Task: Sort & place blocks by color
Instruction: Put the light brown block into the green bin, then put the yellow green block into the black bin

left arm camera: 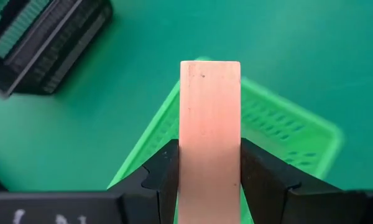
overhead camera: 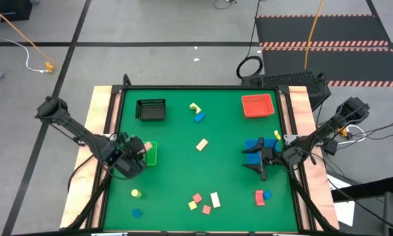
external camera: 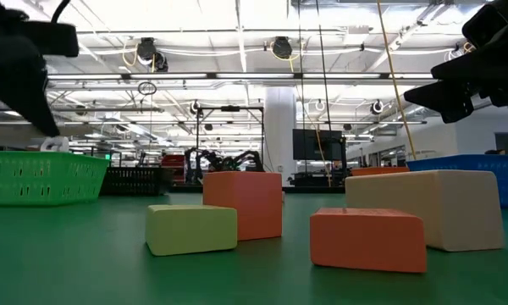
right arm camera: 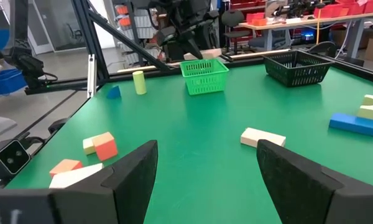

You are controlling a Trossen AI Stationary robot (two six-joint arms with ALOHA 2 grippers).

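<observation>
A robotics lab or industrial workshop. The low view looks across the green desk (external camera: 68,254) into a big open hall with ceiling strip lights (external camera: 237,34), overhead pipes, and more robot rigs (external camera: 229,161). From above: grey concrete floor (overhead camera: 150,26), hazard-striped mats (overhead camera: 324,44), and loose cables (overhead camera: 249,65).

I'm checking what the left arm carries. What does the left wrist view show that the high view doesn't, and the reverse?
Both views show the left gripper shut on a pink bar, but only the left wrist view shows it close up.

Only the high view shows the red bin, the blue bin, the scattered blocks and the right gripper.

Both show the green bin below the left gripper, and the black bin.
</observation>
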